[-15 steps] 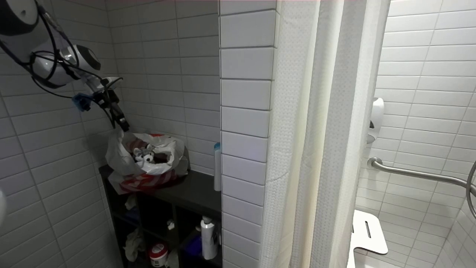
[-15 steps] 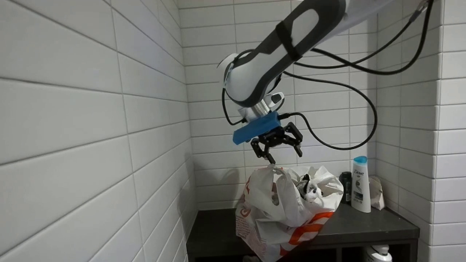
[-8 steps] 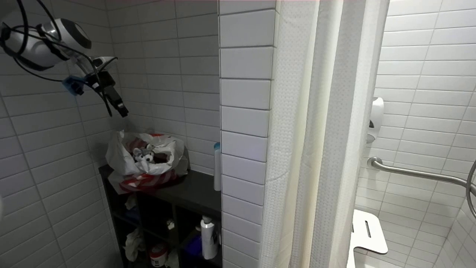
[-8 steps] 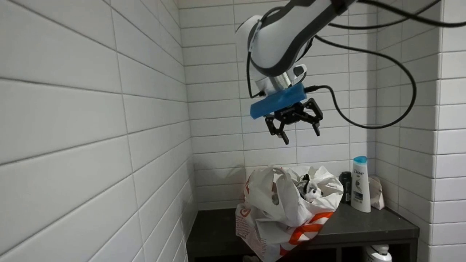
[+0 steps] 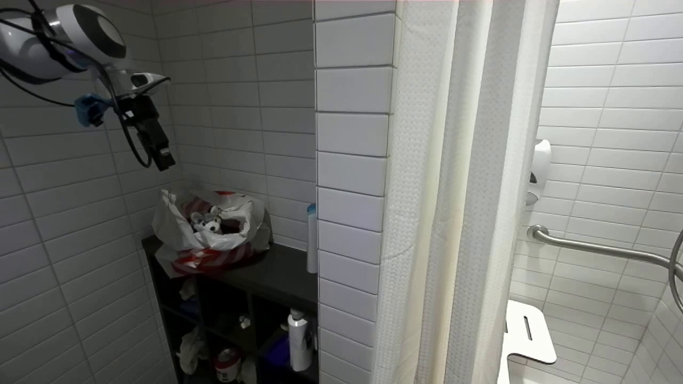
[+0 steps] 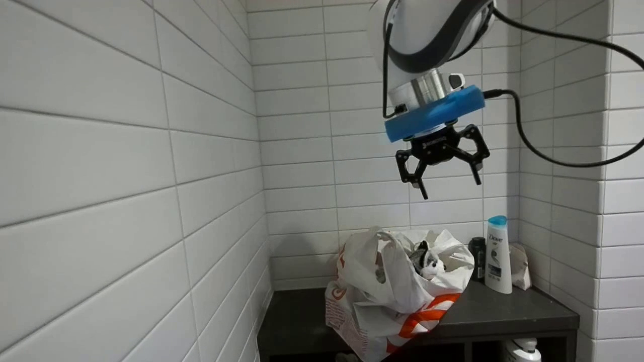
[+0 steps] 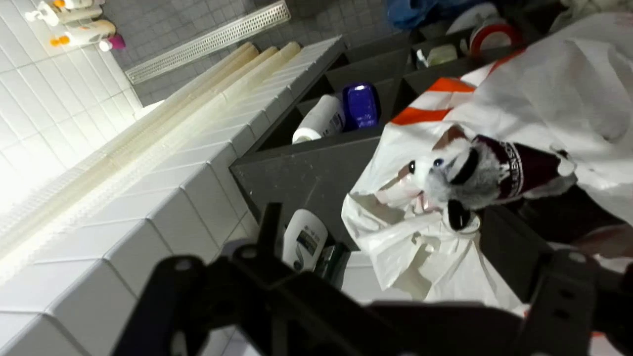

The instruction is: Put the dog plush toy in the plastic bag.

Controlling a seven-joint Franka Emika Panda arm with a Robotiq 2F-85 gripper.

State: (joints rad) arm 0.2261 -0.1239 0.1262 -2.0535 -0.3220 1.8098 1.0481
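The dog plush toy is grey and white with a dark red shirt; it shows in both exterior views [image 5: 207, 221] [image 6: 428, 262] and in the wrist view [image 7: 482, 173]. It lies inside the open mouth of the white plastic bag [image 6: 397, 301] with red-orange print, its head near the rim. The bag also shows in an exterior view [image 5: 219, 260] and in the wrist view [image 7: 559, 84]. It sits slumped on the dark shelf. My gripper [image 6: 451, 190] is open and empty, well above the bag and touching nothing; it also shows in an exterior view [image 5: 166, 162].
On the shelf top [image 6: 508, 311], a white bottle with a blue cap [image 6: 498, 259], a dark bottle [image 6: 477, 259] and a crumpled pale packet [image 6: 520, 266] stand beside the bag. Tiled walls enclose the shelf. A tiled pillar [image 5: 352, 186] and curtain [image 5: 453, 186] border it.
My open gripper has risen from just above the bag's handle and shifted across, toward the right in an exterior view. The bag and the dog plush toy have hardly moved.
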